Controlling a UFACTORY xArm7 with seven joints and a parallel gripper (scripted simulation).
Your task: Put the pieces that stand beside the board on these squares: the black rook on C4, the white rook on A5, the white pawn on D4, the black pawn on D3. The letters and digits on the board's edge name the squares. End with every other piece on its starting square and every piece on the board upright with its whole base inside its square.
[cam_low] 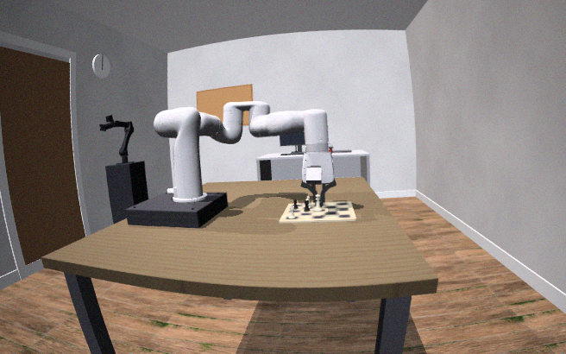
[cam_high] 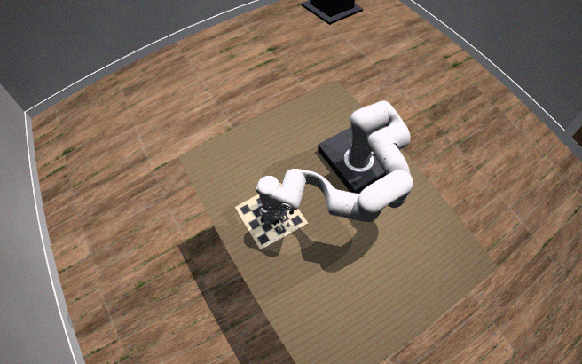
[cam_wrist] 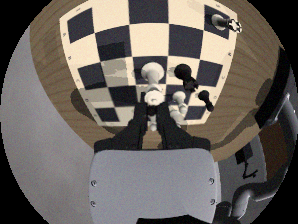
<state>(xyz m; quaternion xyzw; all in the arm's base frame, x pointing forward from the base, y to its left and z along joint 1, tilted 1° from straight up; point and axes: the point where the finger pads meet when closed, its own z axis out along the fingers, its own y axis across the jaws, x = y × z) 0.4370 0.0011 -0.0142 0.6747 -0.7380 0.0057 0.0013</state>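
I have the hand (cam_wrist: pixel 153 121) low over the board (cam_wrist: pixel 113 19), fingers pointing straight down, and it is closed down narrow on a white piece (cam_wrist: pixel 152 99). In the wrist view the two dark fingers run up from the grey palm housing and meet around that piece, whose rounded top shows just past their tips. I take it for a bigger piece than a pawn, though at this size I cannot be sure, and I cannot tell whether its base is touching the board.

From the held piece's top, its wide round base shows just beyond at twelve o'clock. A second white piece (cam_wrist: pixel 177 104) sits right beside the fingers at three o'clock. A black piece (cam_wrist: pixel 184 74) stands at about one o'clock, and another black piece (cam_wrist: pixel 206 100) further out at three o'clock. One more piece (cam_wrist: pixel 226 24) is well apart at the board's far corner, around two o'clock.

In the exterior view the hand (cam_low: pixel 318 193) hangs over the far middle part of the board (cam_low: pixel 341 216) on the table (cam_low: pixel 242 255), with several pieces standing upright beneath and to its left. The edge letters and digits are too small for me to read, so I cannot name the squares.
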